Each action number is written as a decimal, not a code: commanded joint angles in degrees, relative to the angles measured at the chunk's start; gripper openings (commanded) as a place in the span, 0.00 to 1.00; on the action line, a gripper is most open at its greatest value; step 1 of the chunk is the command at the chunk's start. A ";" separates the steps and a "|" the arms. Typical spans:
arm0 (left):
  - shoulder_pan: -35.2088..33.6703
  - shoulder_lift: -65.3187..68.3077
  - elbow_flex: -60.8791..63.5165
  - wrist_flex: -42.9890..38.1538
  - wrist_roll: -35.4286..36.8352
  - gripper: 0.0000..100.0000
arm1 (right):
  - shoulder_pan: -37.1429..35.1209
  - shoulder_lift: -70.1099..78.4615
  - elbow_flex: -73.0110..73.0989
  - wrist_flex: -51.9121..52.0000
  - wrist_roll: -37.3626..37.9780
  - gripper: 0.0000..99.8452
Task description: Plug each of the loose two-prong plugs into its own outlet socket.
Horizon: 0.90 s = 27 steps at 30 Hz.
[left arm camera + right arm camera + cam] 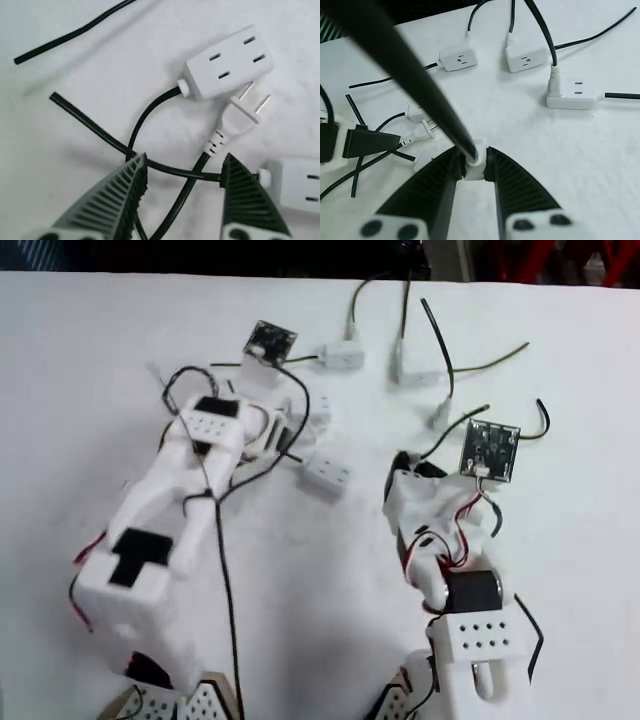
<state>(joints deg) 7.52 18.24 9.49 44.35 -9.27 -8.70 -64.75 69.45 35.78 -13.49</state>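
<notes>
My left gripper (pixel 185 165) hangs open over two crossing black cables (pixel 165 167). Just beyond its fingertips lies a loose white two-prong plug (pixel 242 112), its prongs resting against a white outlet block (pixel 227 62). A second outlet (pixel 300 185) lies beside one finger. My right gripper (pixel 475 157) is shut on a white plug (pixel 476 169) whose black cable (pixel 395 55) runs up past the camera. Ahead of it lie two free outlets (pixel 459 59) (pixel 525 59) and a third outlet (pixel 572 95) with a plug (pixel 554 80) in it. In the high view the right gripper (pixel 405 468) sits mid-table.
Loose black cable ends (pixel 440 335) curl across the far half of the white table (pixel 560 570). An outlet (pixel 326 473) lies between the two arms, with others (pixel 342 357) (pixel 410 370) farther back. The left arm's dark gripper (pixel 365 142) stands off to one side.
</notes>
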 commanded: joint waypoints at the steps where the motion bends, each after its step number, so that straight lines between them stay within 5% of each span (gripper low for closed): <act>1: -0.84 6.11 -13.54 4.40 -0.53 0.25 | 0.40 -1.19 -0.18 -1.27 -0.53 0.02; 14: -4.35 18.95 -29.89 20.57 -4.22 0.25 | 0.40 -1.19 -0.09 -1.19 -0.44 0.02; 21: -2.15 18.77 -30.33 33.14 -12.92 0.05 | 0.40 -1.19 -0.09 -1.19 -0.18 0.02; 27: -0.48 18.68 -30.33 41.76 -10.29 0.04 | 0.57 -1.19 -0.09 -1.19 -0.09 0.02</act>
<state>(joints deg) 5.58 38.20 -18.20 81.10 -21.14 -8.62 -64.75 70.07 35.78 -13.49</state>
